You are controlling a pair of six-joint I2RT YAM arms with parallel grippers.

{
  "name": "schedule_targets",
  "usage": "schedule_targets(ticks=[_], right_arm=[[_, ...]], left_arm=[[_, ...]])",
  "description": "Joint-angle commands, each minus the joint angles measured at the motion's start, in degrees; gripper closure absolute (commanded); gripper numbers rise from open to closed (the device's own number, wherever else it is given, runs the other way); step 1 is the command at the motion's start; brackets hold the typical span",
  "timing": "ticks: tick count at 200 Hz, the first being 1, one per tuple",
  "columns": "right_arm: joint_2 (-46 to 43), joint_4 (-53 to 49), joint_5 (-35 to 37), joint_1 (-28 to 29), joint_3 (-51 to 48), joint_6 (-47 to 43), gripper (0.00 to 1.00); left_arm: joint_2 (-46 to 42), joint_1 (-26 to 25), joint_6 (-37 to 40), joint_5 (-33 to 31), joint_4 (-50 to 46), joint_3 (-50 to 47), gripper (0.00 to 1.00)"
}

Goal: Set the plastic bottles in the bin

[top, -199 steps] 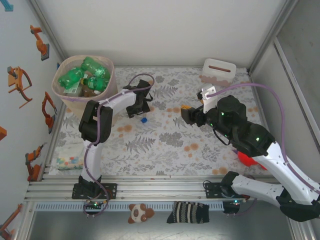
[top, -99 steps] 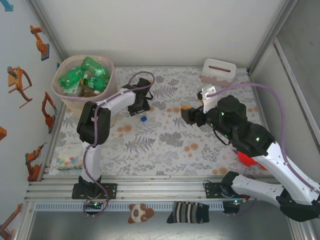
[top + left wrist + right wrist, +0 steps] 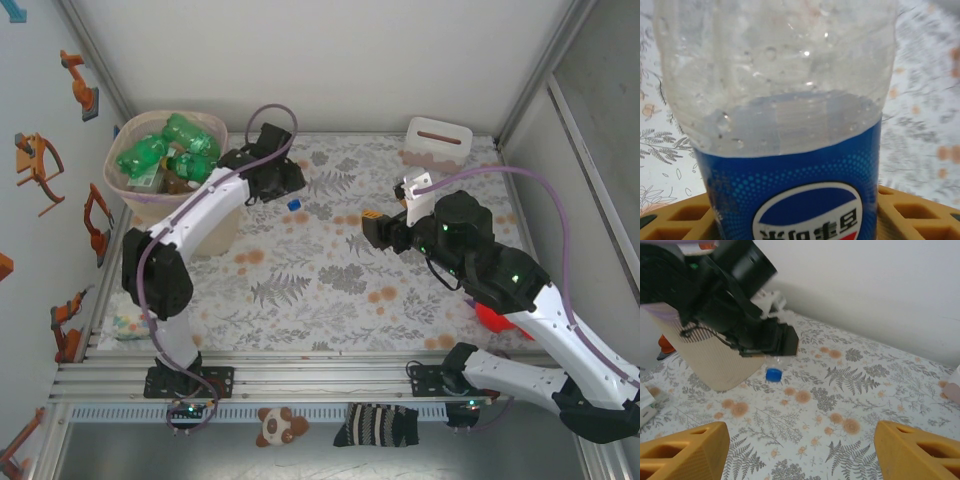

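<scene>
L arm (image 3: 200, 215) has stretched out & swung toward the back since a sec ago, taking the blue cap (image 3: 294, 204) w/ it. L fingers (image 3: 920, 210) are clenching the clear blue-label bottle (image 3: 780, 100). Bin (image 3: 113, 148) is sitting just left of the grip, and the bottle's long axis is pointing cap-end away from it. R fingers (image 3: 685, 450) are hanging spread wide, empty, well apart from both. I'm judging L arm nearer, so it's carrying over the rim next.

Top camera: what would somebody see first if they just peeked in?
Probably the bin in the far left corner, stuffed with bright green bottles. Next, right beside it, the left gripper clamps a clear blue-label bottle, with its blue cap poking out past the fingers.
</scene>
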Motion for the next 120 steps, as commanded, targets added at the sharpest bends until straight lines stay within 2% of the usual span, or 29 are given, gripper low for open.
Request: schedule_targets(ticks=[1, 63, 120], right_arm=[[-0.21, 1.16, 1.27, -0.32, -0.01, -0.07, 0.25], [0.08, 1.51, 0.71, -0.28, -0.28, -0.07, 0.25], [0.28, 1.99, 0.44, -0.28, -0.72, -0.17, 0.25]], left_arm=[[-5.11, -0.12, 1.5, 0.91, -0.69, 3.22, 0.42], [-13.67, 1.72, 4.63, -3.64, -6.54, 10.84, 0.42], [-21.63, 10.33, 5.0, -6.5, -12.16, 10.23, 0.43]])
